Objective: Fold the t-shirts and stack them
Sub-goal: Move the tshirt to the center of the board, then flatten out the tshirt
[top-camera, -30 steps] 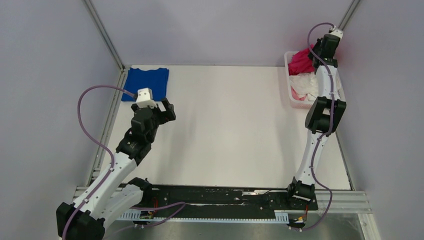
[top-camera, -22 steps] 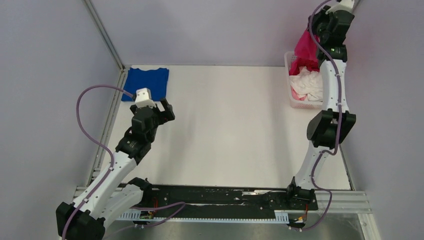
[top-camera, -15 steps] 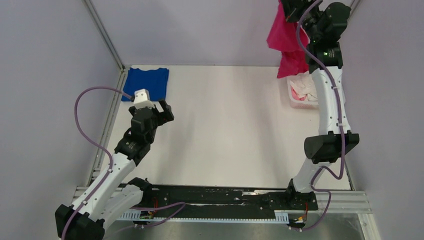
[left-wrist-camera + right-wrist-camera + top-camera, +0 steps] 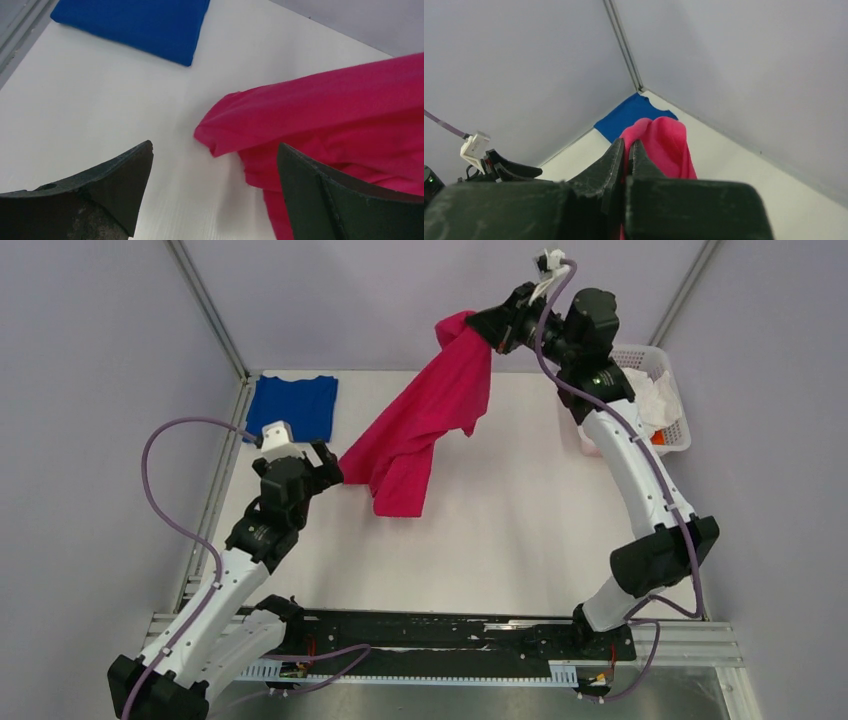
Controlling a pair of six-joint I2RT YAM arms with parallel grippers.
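The right pincer [image 4: 482, 324] was clenched on a bunched edge of the magenta t-shirt [image 4: 430, 415], which hung below it and slanted toward the left pincer [image 4: 325, 465]; the lowest folds seemed to touch the surface [image 4: 500, 540] just ahead of that pincer, which stood released and held nothing; the folded blue t-shirt [image 4: 293, 405] lay beyond it. Doing this step well probably meant lowering gently, letting the left pincer take a free corner, and spreading the cloth flat, clear of the blue one.
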